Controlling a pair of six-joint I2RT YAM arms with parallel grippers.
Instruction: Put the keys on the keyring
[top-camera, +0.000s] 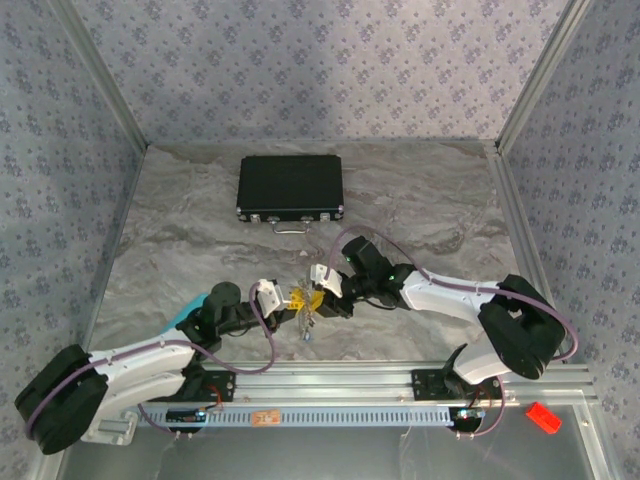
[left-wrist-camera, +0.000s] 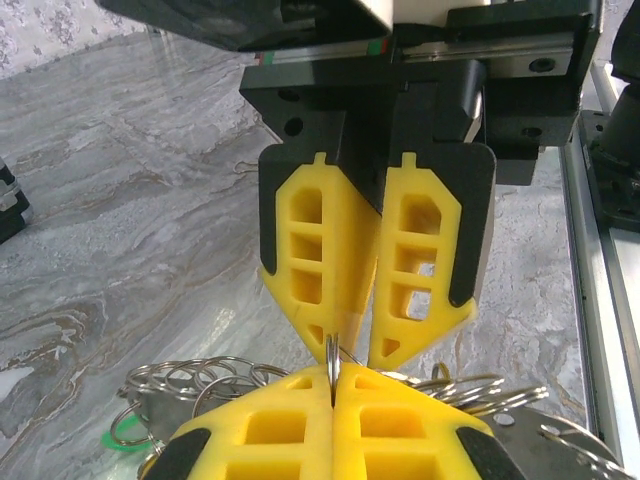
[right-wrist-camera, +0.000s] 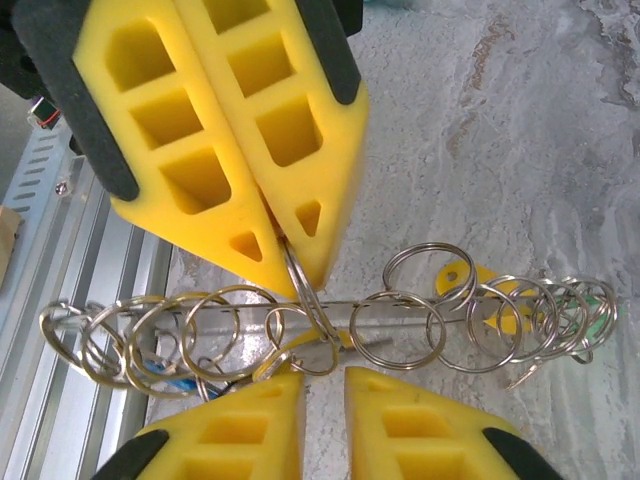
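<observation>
Beyond the metal rail (top-camera: 380, 372) at the near edge, with a small red piece (top-camera: 543, 417) lying by its right end, the two arms meet low over the middle of the table (top-camera: 180, 240): the left gripper (right-wrist-camera: 290, 268) has its fingers pressed together on one loop of the keyring (right-wrist-camera: 400, 312), and the right gripper (left-wrist-camera: 352, 345) faces it tip to tip, fingers slightly apart beside that loop. The yellow heads of the keys (right-wrist-camera: 455, 278) show behind the loops toward one end. Well beyond, a black case (top-camera: 290, 187) lies shut, its contents hidden.
</observation>
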